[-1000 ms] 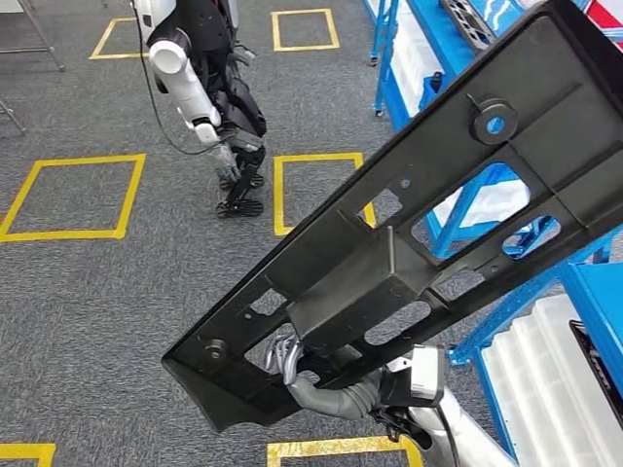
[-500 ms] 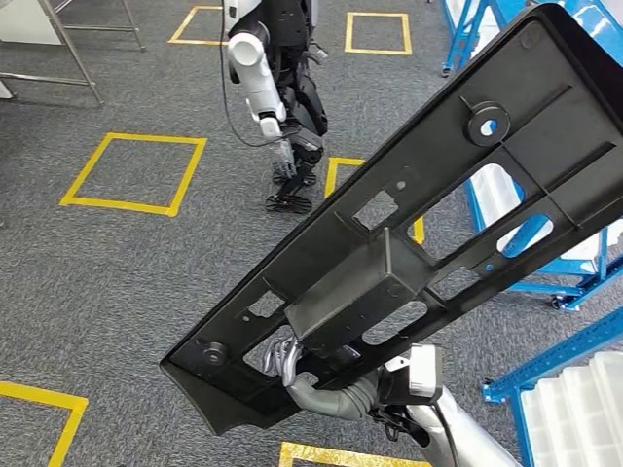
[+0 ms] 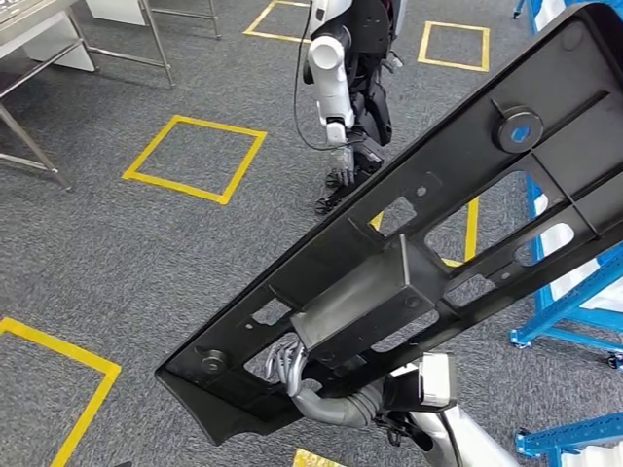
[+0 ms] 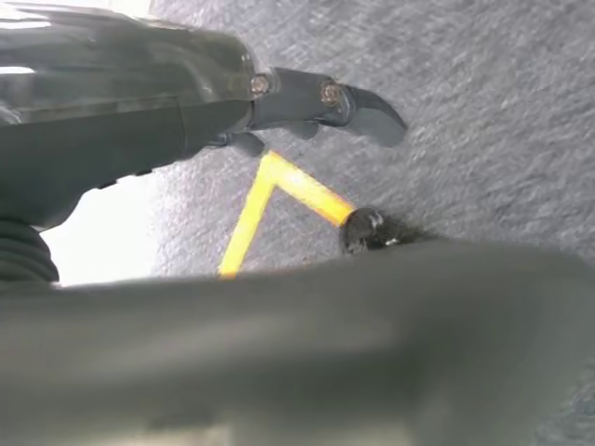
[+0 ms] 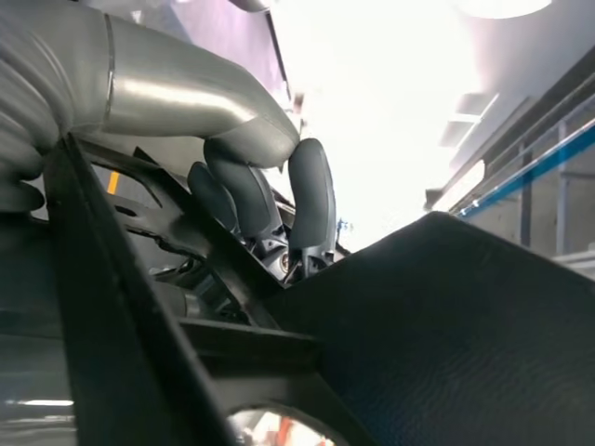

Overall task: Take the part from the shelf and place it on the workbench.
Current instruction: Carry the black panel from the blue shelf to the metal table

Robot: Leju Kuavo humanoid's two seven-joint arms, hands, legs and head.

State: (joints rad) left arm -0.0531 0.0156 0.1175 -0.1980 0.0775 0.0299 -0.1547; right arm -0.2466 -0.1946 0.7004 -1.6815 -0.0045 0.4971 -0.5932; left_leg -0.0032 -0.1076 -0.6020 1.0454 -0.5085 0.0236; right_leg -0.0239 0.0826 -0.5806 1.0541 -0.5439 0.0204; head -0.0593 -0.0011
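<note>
No legible text, label, brand, number or sign appears in any view. The black part carries no readable marking on its visible face. The yellow tape squares on the grey floor are plain outlines without characters. The second robot shows no lettering.

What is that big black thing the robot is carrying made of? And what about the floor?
The big black part looks like molded plastic, though painted metal is possible: matte with a soft sheen, stiffening ribs and neat cut-out holes. The right hand grips its lower edge. The floor looks like grey carpet: speckled, fuzzy and not shiny, with yellow tape squares stuck on it.
</note>
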